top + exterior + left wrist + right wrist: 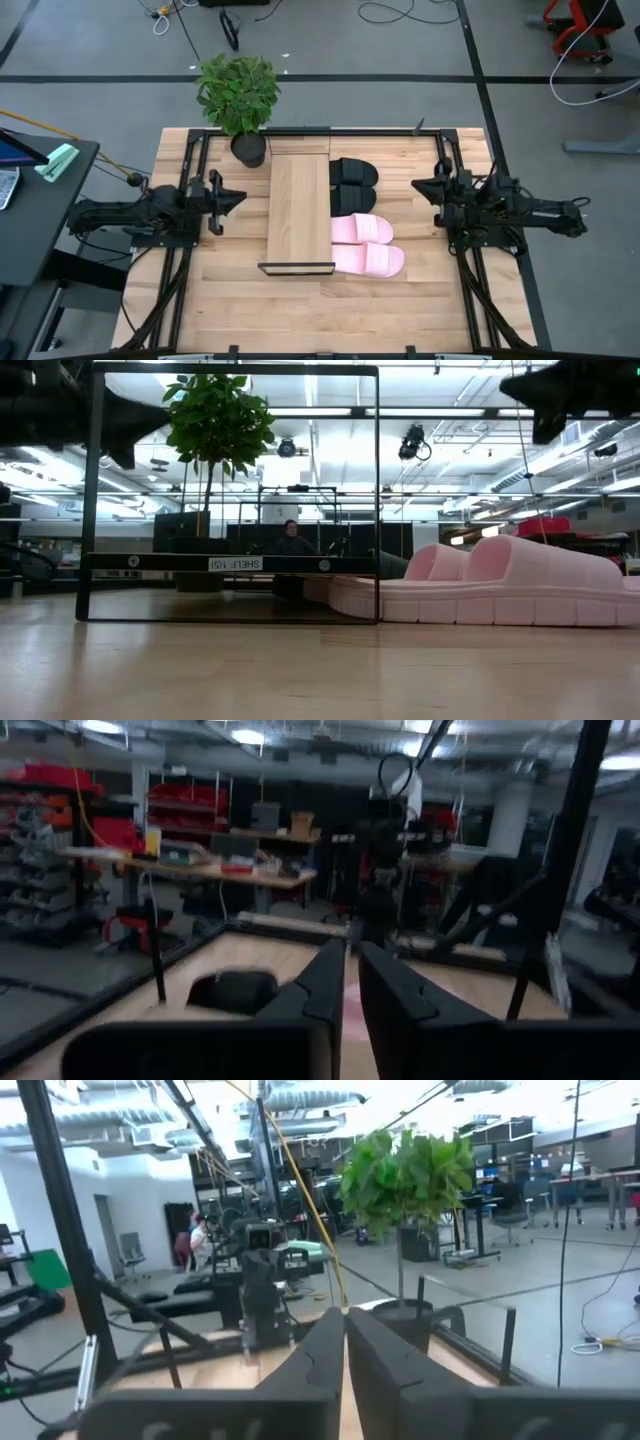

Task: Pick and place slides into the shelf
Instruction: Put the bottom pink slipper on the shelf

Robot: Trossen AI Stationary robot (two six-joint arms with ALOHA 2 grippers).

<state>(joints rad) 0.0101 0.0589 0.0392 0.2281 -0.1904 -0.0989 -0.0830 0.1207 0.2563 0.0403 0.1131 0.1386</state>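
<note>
Four slides [358,216] beside shelf [299,208], between left end effector [232,196] and right end effector [421,186], both slightly open

A long, narrow light-wood shelf [299,208] with a thin black metal frame runs from upper to lower centre of the overhead frame, its top board bare. Just right of it on the table [400,310] lie 4 slides in 2 pairs, straps up. The black pair [353,179] sits in the upper centre, side by side, touching the shelf's edge. The light pink pair [366,244] lies directly below, near the shelf's lower end. From table height, the pink slides [520,585] fill the right of the frame beside the shelf's black frame [232,563].
</note>
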